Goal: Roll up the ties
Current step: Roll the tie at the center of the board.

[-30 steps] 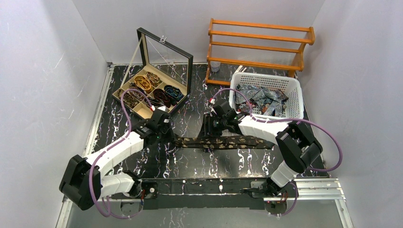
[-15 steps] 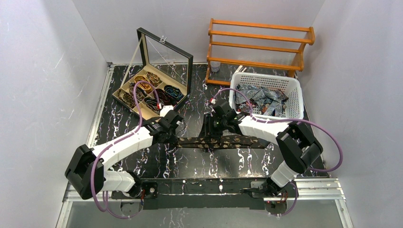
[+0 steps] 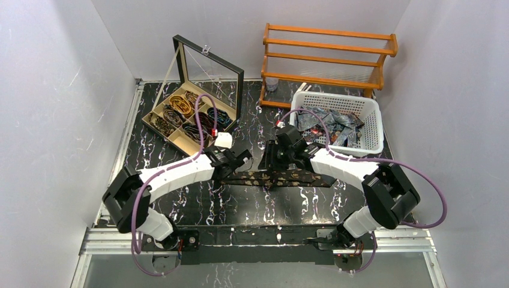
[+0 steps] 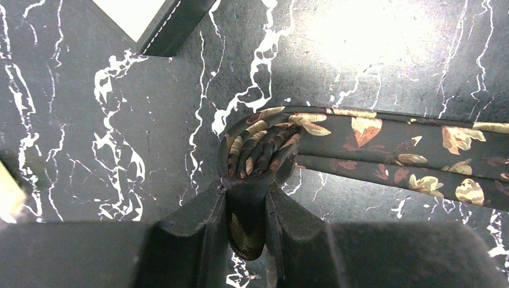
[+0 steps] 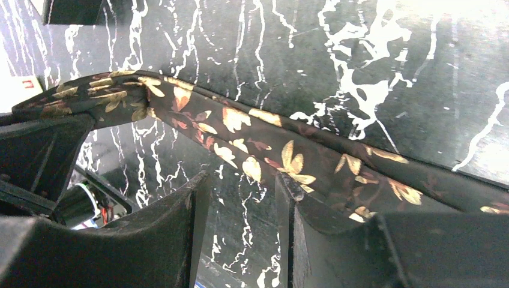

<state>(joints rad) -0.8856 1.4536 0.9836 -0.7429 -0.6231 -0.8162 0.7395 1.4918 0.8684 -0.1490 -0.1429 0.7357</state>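
Observation:
A dark tie with gold floral spots (image 3: 288, 177) lies as a strip across the middle of the table. Its left end is wound into a small coil (image 4: 259, 147). My left gripper (image 4: 248, 207) is shut on that coil's fabric, and in the top view the left gripper (image 3: 234, 172) sits at the strip's left end. My right gripper (image 5: 240, 195) is open just beside the strip (image 5: 270, 150), with bare table between its fingers. From above, the right gripper (image 3: 274, 170) stands over the strip's middle.
An open compartment box (image 3: 180, 139) holding several coiled ties (image 3: 180, 107) stands at the back left, its glass lid (image 3: 210, 69) raised. A white basket (image 3: 369, 129) of loose ties is at the back right. Behind it stands a wooden rack (image 3: 327, 57).
My left arm has swung right with the tie's end, so the flat strip is shorter. My right gripper has shifted slightly right and its jaws have widened a little.

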